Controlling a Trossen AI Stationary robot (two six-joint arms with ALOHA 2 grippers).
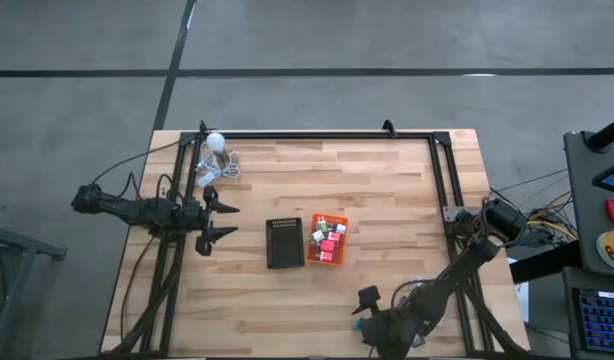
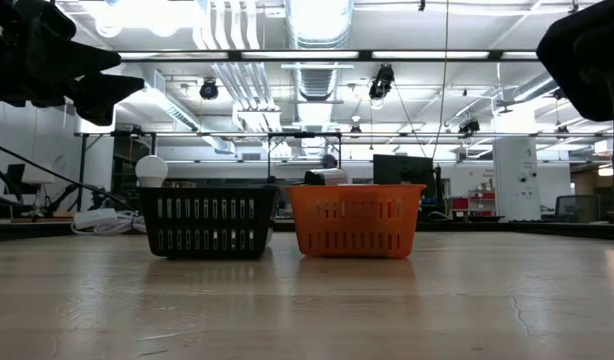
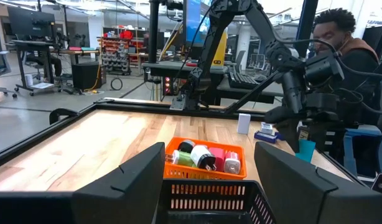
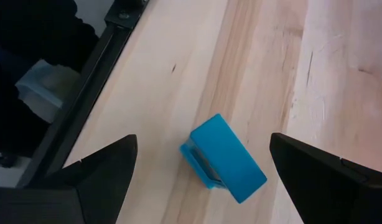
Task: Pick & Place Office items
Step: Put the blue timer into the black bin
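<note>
Several small office items point(image 1: 327, 240), red, pink, green and white, lie in the orange tray point(image 3: 204, 171). A blue block point(image 4: 227, 158) lies flat on the wood near the table's near edge. My right gripper point(image 4: 203, 140) is open above it, pointing down, one finger on either side and touching nothing; in the high view it point(image 1: 365, 305) is near the table's near edge. My left gripper point(image 1: 225, 220) is open and level, left of the black tray point(image 1: 284, 242), pointing toward both trays point(image 3: 209, 149). It holds nothing.
The black tray point(image 2: 209, 220) and the orange tray point(image 2: 355, 220) stand side by side mid-table. A white ball with coiled cable point(image 1: 215, 148) lies at the far left corner. A black frame rail point(image 4: 85, 106) runs beside the blue block. A person point(image 3: 340, 31) sits beyond the table.
</note>
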